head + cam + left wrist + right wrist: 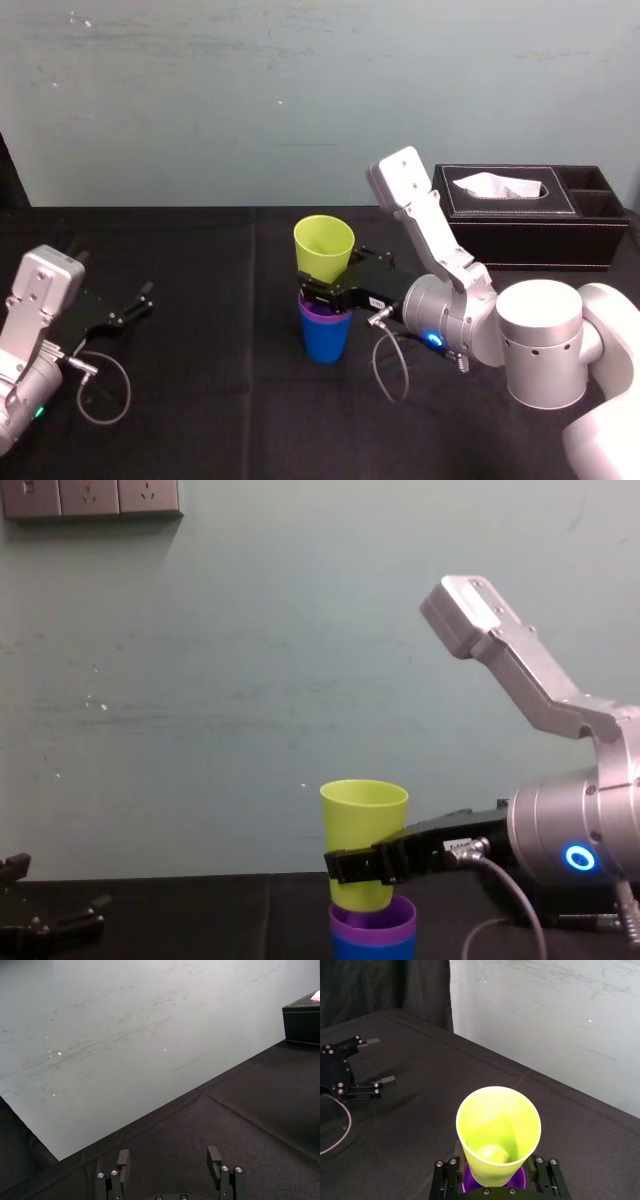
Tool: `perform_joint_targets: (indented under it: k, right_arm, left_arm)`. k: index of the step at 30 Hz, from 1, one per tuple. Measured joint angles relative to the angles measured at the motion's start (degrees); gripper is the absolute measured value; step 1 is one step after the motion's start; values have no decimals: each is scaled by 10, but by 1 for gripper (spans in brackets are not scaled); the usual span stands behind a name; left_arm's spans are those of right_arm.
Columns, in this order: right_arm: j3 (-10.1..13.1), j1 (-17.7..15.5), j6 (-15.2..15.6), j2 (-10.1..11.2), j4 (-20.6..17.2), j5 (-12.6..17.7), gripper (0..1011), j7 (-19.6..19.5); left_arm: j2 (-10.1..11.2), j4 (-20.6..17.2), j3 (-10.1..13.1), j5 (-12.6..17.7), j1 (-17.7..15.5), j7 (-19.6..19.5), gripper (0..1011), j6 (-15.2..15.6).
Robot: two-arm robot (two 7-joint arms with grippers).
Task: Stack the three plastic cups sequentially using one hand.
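Head view centre: a yellow-green tapered plastic cup [323, 248] stands with its narrow base dipped into a purple plastic cup [325, 311], which is itself nested in a blue plastic cup [326, 342] on the black cloth-covered table [200, 400]. Only the purple cup's rim shows above the blue one. The yellow-green cup is not fully seated and most of its body rises clear of the purple rim, tilted a little.

The right gripper [322, 290], black and two-fingered on a silver-grey arm with a glowing blue ring, reaches in from the right of the frame. Its jaws are clamped on the lower part of the yellow-green cup, just above the purple rim. In the chest view, one finger crosses the cup's lower wall at the bottom centre.

A black tissue box [520, 230] with white tissue at its slot sits at the upper right of the head view, well apart from the cups.

The left gripper [143, 300] rests low at the left edge of the frame, well apart from the stack. Its jaws are spread, with nothing between them.
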Motion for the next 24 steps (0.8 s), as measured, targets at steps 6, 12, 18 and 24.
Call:
perform_joint_targets:
  k: [6, 12, 18, 24]
  right_arm:
    - [-3, 0, -1, 0, 8, 0, 697, -3]
    - [-4, 1, -2, -1, 12, 0, 697, -4]
    - [-5, 3, -3, 0, 18, -1, 697, -4]
    - [-5, 5, -3, 0, 24, -1, 697, -4]
  left_arm:
    - [0, 0, 0, 0, 0, 0, 1000, 0]
    - [0, 0, 0, 0, 0, 0, 1000, 0]
    - [0, 0, 0, 0, 0, 0, 1000, 0]
    - [0, 0, 0, 0, 0, 0, 1000, 0]
